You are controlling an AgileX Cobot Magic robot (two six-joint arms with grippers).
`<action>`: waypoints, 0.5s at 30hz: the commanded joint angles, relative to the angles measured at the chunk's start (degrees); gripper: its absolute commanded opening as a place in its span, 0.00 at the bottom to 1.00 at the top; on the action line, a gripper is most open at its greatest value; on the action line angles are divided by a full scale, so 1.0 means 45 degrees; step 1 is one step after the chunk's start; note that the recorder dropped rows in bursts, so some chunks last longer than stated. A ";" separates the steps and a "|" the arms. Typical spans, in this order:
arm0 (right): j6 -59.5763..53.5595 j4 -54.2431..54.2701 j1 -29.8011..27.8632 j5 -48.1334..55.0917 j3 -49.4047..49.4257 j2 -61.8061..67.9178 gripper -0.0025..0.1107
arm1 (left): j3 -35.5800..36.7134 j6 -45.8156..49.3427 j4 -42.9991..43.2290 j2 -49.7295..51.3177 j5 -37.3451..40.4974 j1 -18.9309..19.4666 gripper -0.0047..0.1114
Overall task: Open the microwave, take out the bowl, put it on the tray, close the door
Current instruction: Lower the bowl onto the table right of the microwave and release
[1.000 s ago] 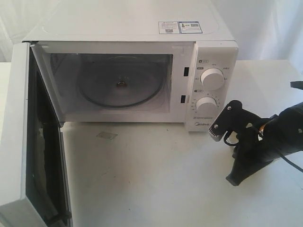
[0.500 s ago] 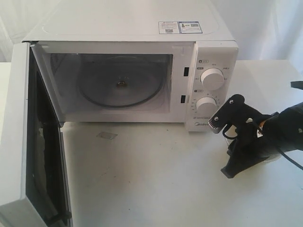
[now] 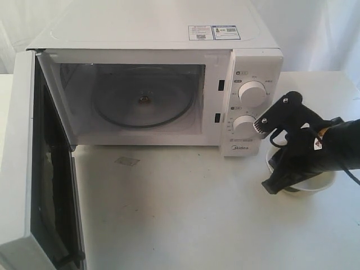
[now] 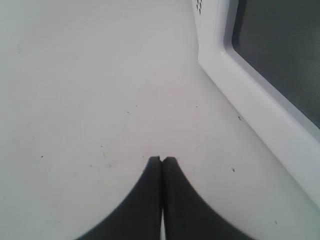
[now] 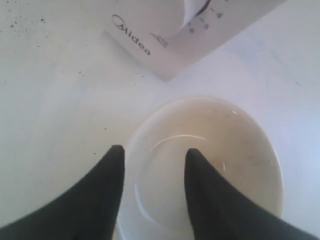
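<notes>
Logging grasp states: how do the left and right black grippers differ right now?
Left black gripper: fingers pressed together, holding nothing, over the white table beside the open white microwave door. Right black gripper: fingers apart, straddling the rim of the round cream-white bowl, one inside, one outside. Both have black, tapered fingers.

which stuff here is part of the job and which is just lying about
Job:
microwave
its open door
bowl, standing on the table
right gripper, open astride the bowl's rim
(no tray in view)

Just there:
glass turntable
two dials
stickers on the microwave's top
small pale patch on the table
left gripper, shut beside the door
</notes>
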 commanded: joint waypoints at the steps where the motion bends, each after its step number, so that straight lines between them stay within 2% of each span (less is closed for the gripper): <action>1: 0.0193 0.0121 -0.0018 -0.0114 -0.0032 -0.0352 0.47 | 0.0051 -0.0036 -0.0016 -0.0053 0.0032 0.0025 0.04; 3: 0.0511 0.0121 -0.0018 -0.0230 -0.0032 -0.0478 0.50 | 0.0051 -0.0036 -0.0016 -0.0053 0.0032 0.0025 0.04; 10: 0.2718 0.0414 0.0376 -0.0179 -0.0088 -0.1623 0.49 | 0.0051 -0.0036 -0.0016 -0.0053 0.0032 0.0025 0.04; 15: 0.2871 0.3085 0.1257 0.1196 -0.0600 -0.2948 0.39 | 0.0051 -0.0036 -0.0016 -0.0053 0.0032 0.0025 0.04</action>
